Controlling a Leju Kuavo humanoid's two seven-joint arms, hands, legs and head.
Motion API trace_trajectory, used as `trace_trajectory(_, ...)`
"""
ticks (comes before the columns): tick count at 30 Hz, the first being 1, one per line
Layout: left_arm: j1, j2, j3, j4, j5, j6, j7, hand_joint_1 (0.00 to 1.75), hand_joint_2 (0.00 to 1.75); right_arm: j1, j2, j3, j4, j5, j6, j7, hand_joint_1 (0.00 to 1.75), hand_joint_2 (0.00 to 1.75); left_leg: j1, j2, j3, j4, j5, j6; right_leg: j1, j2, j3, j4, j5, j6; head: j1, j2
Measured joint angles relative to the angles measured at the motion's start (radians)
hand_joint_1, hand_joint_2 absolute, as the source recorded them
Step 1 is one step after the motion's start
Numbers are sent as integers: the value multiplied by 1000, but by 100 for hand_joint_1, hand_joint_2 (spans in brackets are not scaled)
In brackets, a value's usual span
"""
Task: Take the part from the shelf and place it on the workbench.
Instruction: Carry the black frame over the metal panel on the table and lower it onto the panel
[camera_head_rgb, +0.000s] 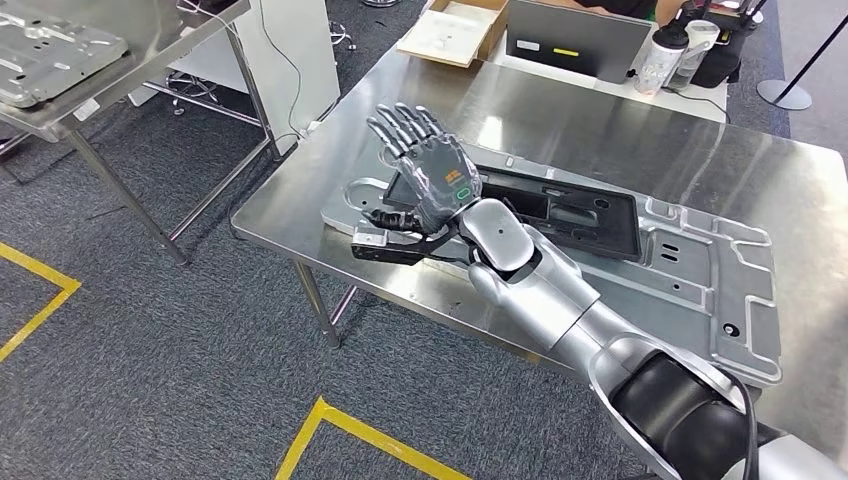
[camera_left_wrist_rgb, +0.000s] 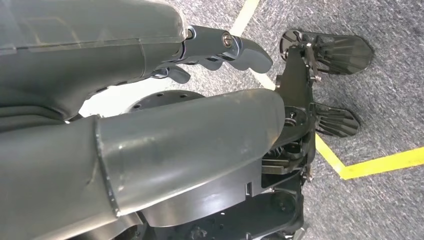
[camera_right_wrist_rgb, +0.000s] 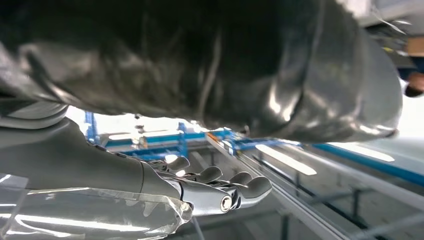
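Note:
The part, a flat grey metal plate with a black panel lying on it, rests on the steel workbench. My right hand hovers above the plate's left end, fingers spread and pointing up and away, holding nothing. In the right wrist view its fingers stretch out with nothing in them. My left hand hangs low over the carpet, fingers loosely extended and empty.
A steel shelf table at the upper left carries another grey metal plate. A cardboard box, a grey laptop and bottles stand at the workbench's far side. Yellow tape marks the carpet.

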Motion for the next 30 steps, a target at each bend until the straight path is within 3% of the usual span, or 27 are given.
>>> trace_trajectory(13,0,0,-1,0,-12,1,4,0,0,-38,27,50,-20,-16,-12,-20,0,0,0,-1,0,1,0,0,0,0,1,0,0,0,0,0)
trace_trajectory(19,6,0,-5,0,-21,7,8,0,0,-48,54,84,5,-19,-35,-37,0,0,0,-1,-4,10,-6,8,-5,-1,2,-2,2,4,0,0)
trace_trajectory(23,13,-1,-6,0,-23,7,8,0,0,-48,60,100,40,-15,-47,-37,0,0,3,-2,1,0,1,19,-5,-2,7,-8,3,16,0,0)
trace_trajectory(25,15,-2,-7,0,-24,7,8,0,0,-50,61,102,53,-17,-52,-38,0,0,10,-4,10,-17,11,28,-3,-3,-9,33,-29,20,0,0)
trace_trajectory(28,15,-4,-8,0,-27,7,8,0,0,-44,61,106,75,-19,-55,-38,0,0,12,-12,9,-21,15,32,-6,-1,-90,212,-116,26,0,0)
trace_trajectory(29,16,-4,-9,0,-29,6,8,0,0,-40,61,107,81,-19,-55,-38,0,0,12,-18,9,-20,14,31,-9,-1,-107,249,-123,28,0,0)
trace_trajectory(30,18,-4,-9,0,-29,6,8,0,0,-37,62,108,87,-18,-55,-37,0,0,13,-26,8,-18,13,29,-11,-1,-105,246,-110,30,0,0)
